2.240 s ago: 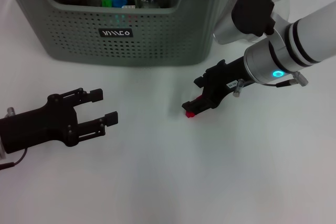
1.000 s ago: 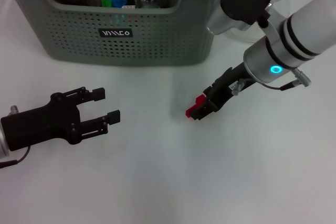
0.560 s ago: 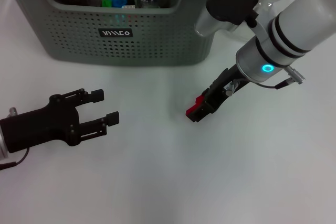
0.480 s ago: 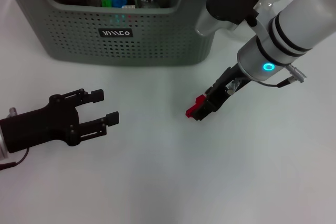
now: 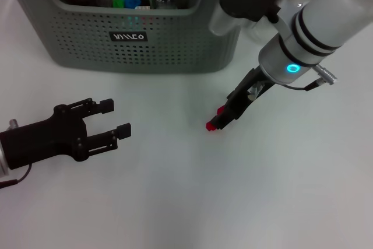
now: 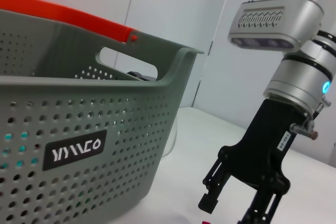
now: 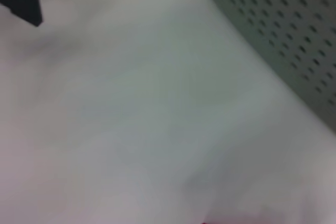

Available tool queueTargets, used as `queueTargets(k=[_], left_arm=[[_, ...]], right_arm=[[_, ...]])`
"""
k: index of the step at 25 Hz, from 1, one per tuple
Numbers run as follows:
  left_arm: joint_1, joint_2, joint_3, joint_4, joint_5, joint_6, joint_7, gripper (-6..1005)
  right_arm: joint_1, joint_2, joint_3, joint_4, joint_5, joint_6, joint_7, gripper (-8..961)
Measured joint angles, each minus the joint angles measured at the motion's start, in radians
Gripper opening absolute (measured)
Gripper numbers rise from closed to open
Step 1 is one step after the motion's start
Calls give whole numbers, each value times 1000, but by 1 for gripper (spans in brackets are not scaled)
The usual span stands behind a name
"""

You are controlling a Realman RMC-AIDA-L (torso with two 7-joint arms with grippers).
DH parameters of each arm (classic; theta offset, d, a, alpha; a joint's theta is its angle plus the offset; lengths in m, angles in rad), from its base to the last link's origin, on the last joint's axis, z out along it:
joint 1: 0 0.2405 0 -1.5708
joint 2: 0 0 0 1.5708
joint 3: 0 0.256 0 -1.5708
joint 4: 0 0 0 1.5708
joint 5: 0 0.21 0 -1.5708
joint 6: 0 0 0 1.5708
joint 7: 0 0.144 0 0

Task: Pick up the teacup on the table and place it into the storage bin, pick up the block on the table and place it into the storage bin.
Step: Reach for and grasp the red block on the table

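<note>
That little red block [image 5: 213, 122] looks light and rigid, lying on the table below the open right gripper [image 5: 220, 118], while the left gripper [image 5: 113, 118] hangs open and empty

The table [image 5: 175, 202] is white and smooth, with soft even light. Behind the table, the left wrist view shows pale wall panels [image 6: 173, 9].

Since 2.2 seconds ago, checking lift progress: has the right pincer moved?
Yes. The right pincer, open over the red block, tilted steeper; its arm swung toward the storage bin.
</note>
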Motion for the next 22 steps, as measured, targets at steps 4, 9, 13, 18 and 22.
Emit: queueTargets(k=[4,9,13,18,22], left_arm=[[0,0,0,0,0,-1,0,739],[0,0,-2,0,0,-3,1,739],[0,0,1,0,0,-15,0,739],[0,0,2,-1,0,-18,0,739],[0,0,2,-2,0,-18,0,739]], right_arm=[[9,1,-8,0,2,-5,-1,782],[19,1,-14,6,-2,0,13,787],[29,5,-31,9,0,11,18,786],[30,7,-47,11,3,26,17,786],[30,7,-53,13,5,36,15,787]])
